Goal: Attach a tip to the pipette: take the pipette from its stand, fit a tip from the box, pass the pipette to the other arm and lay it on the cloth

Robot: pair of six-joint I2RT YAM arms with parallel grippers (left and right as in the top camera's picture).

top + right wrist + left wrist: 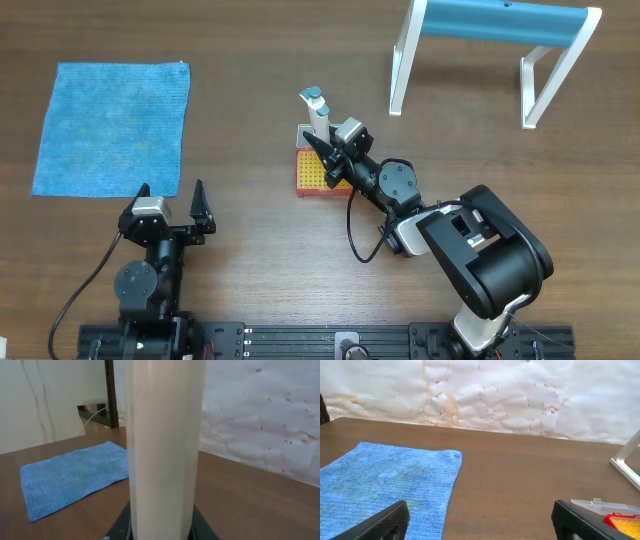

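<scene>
One cloth [112,130], one pipette [316,108], one tip box [311,173] with what looks like one clear lid [602,505], one stand [500,22], one left tool [170,188], one right tool [323,141].

A brown wood-grain tabletop [260,60] underlies everything. A crinkled white sheet [520,395] flecked with brown hangs behind it; a dark upright post [109,390] stands beyond.

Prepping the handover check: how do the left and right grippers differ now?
The left black two-finger gripper is open and empty; the right black two-finger gripper is shut on the white pipette. The left sits near the blue cloth; the right is by the yellow, red-rimmed tip box. Both have black fingers.
</scene>
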